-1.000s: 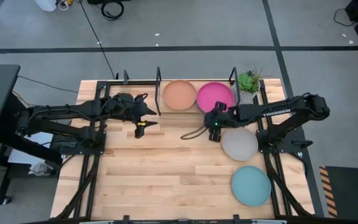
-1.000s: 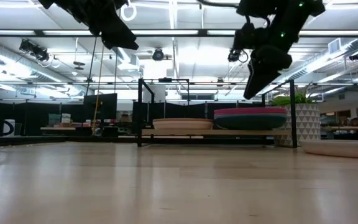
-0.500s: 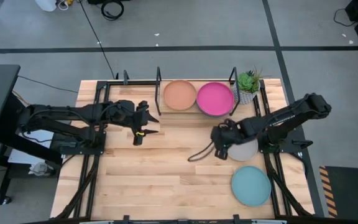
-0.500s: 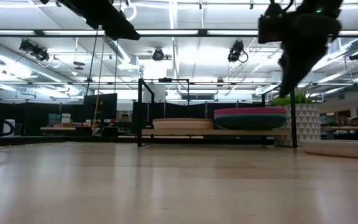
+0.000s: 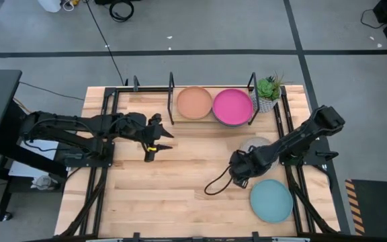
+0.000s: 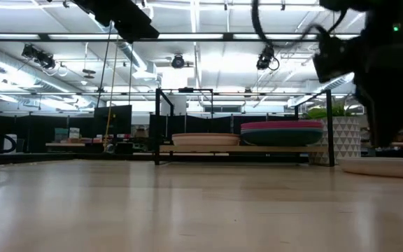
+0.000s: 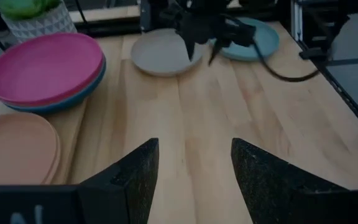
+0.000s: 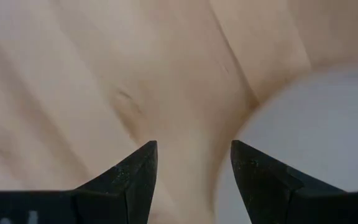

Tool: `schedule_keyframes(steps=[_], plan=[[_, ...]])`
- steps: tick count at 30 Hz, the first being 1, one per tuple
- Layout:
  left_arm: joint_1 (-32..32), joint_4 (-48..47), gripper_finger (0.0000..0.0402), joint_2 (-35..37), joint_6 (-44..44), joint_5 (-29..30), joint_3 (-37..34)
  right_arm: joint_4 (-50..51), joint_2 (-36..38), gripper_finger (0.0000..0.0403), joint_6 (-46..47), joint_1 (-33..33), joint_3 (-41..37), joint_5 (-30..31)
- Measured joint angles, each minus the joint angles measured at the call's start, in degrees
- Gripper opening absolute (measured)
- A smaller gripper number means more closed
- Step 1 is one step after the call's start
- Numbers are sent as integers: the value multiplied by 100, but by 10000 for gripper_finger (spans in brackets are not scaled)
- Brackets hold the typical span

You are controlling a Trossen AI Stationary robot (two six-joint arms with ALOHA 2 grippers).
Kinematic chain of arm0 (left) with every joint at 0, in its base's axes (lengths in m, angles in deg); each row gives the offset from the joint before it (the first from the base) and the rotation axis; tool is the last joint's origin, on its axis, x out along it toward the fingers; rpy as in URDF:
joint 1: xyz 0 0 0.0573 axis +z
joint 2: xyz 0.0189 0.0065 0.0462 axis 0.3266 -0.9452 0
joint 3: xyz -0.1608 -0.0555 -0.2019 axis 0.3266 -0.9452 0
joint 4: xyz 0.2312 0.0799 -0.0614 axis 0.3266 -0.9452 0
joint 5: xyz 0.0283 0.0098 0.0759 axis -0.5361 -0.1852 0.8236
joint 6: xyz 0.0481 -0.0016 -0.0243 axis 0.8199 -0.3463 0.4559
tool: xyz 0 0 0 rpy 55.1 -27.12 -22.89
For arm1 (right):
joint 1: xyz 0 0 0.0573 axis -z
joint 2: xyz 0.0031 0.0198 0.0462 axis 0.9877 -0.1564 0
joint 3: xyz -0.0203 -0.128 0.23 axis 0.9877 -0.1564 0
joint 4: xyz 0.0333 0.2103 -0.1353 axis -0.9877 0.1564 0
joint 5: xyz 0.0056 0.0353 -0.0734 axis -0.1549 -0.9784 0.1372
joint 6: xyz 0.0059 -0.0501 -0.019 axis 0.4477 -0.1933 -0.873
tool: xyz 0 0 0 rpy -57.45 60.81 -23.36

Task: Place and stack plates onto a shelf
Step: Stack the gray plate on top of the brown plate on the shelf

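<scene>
Right gripper, fingers spread and empty, hovers low beside the grey plate on the table, probably lining up its rim for pickup toward the shelf, while the left gripper waits open mid-table.

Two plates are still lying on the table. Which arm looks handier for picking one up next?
The right. Its open tool hangs beside the grey plate and light teal plate; the left tool is across the table.
</scene>
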Motion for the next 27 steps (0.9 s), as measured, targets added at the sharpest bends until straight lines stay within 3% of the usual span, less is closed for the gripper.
schedule_keyframes(steps=[6, 13, 27], plan=[[-191, -326, 208, 0, -134, -2, -4, 730, -86, 210, 728, -12, 0, -58], [-389, -499, 208, 0, -140, -2, -4, 531, -90, 199, 895, 28, -18, -373], [-662, -424, 208, -271, -167, 3, -11, 422, -310, 110, 795, 19, -203, -418]])
